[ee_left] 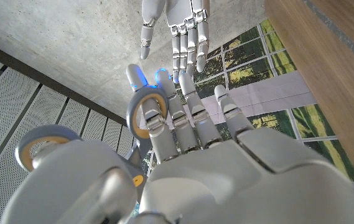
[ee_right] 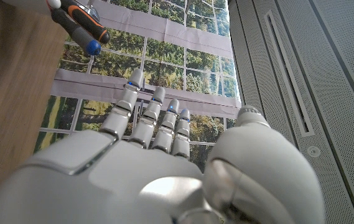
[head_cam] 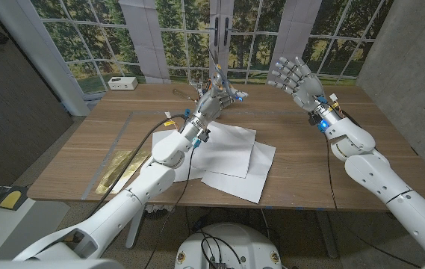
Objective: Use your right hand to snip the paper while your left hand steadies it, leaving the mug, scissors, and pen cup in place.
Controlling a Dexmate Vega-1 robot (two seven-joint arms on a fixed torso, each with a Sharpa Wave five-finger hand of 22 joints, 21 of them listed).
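Left hand (head_cam: 213,99) raised over the far middle of the table (head_cam: 85,149), gripping the scissors (head_cam: 218,71); in the left wrist view the fingers (ee_left: 192,118) pass through a grey handle loop with a yellow inner rim (ee_left: 147,115), a second matching loop around the thumb; in the head view the blades point up and away, thin against the window backdrop, tips hard to make out. Right hand (head_cam: 296,78) lifted above the table's far right part, fingers spread and holding nothing, palm side turned toward the left hand; the right wrist view shows its fingers (ee_right: 145,118) extended and apart against the window mural.

Paper (head_cam: 231,153): white, plain, unmarked sheets lying flat at the table's middle, just nearer the robot than the left hand and partly under the left forearm; three overlapping sheets as far as I can count, edges skewed to one another, the nearest one reaching close to the table's front edge; neither hand touches it.

One pair of scissors; one white box (head_cam: 123,84) at the far left corner; small items behind the left hand at the far edge, too cluttered to tell apart; a dark-handled tool with orange trim (ee_right: 80,25) shows in the right wrist view.
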